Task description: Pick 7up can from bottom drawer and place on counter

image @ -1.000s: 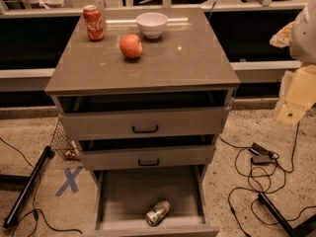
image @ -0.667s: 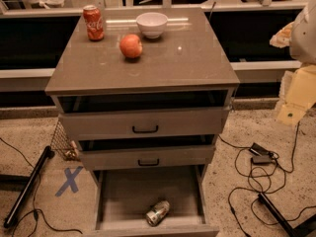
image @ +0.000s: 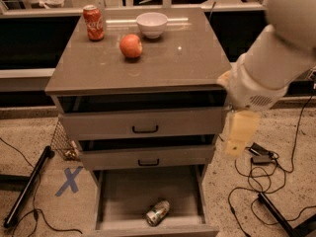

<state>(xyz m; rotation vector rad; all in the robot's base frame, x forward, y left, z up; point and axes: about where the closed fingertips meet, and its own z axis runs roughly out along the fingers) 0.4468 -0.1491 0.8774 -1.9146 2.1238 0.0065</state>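
7up can point(image: 158, 212) lies on its side in the open bottom drawer point(image: 126, 191), close to the front wall and right of middle, just where it lay a second ago. The arm point(image: 276, 58) has changed: it has swung in from the right edge of the view and now covers the front right corner of the worktop point(image: 168, 65). The claw point(image: 239, 132) hangs under it, just beside the right ends of the top drawer point(image: 98, 125) and middle drawer point(image: 113, 159), well above the can. Whether the claw is wide or narrow I cannot tell.

Both upper drawers stand slightly out, with dark gaps above them. The bottom drawer's floor is bare around the can.

A Coke can point(image: 93, 22), apple point(image: 131, 46) and bowl point(image: 152, 24) sit toward the worktop's back; its front strip shows bare surface. Cables point(image: 261, 157) trail over the floor at right.
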